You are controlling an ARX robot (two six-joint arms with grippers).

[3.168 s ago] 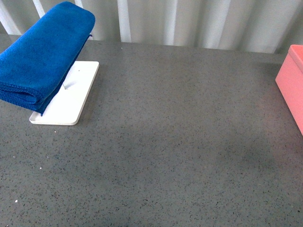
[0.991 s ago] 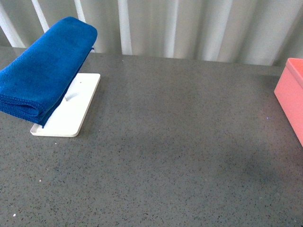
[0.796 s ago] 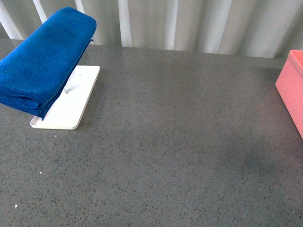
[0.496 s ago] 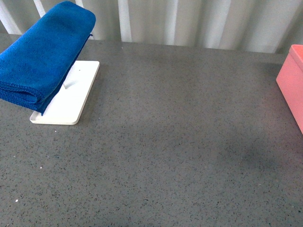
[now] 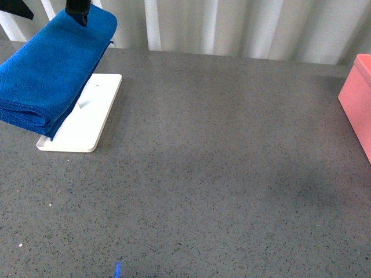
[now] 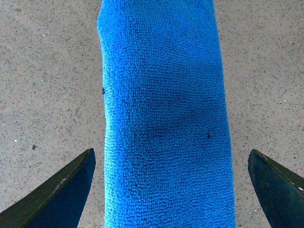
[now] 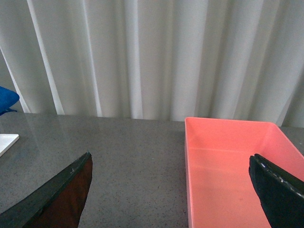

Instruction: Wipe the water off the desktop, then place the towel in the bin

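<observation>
Hovering wide open, the left claw (image 6: 171, 153) has one finger out past each long edge of the towel (image 6: 161, 95) and neither touches the cloth. That stance looks set for closing across the fold and lifting. The towel itself lies folded into a thick roll, raised at a slant. Under the towel sits a flat white tray (image 5: 87, 124), and one short peg (image 5: 84, 105) shows beneath the cloth (so the towel is probably propped there to keep it off the surface and easy to grip from above).

The right claw (image 7: 170, 156) is also spread wide with nothing between its fingers. It is well apart from the towel and looks towards the pink bin (image 7: 228, 161), likely waiting until the cloth is handed over or dropped in. The bin stands open-topped and empty at the far side of the desk (image 5: 220, 174) from the towel, ready to receive it once the wiping is done.

I cannot make out a clear puddle between towel and bin, only a faintly darker patch.

Counted: two claws, one towel, one tray, one visible peg, one bin.
</observation>
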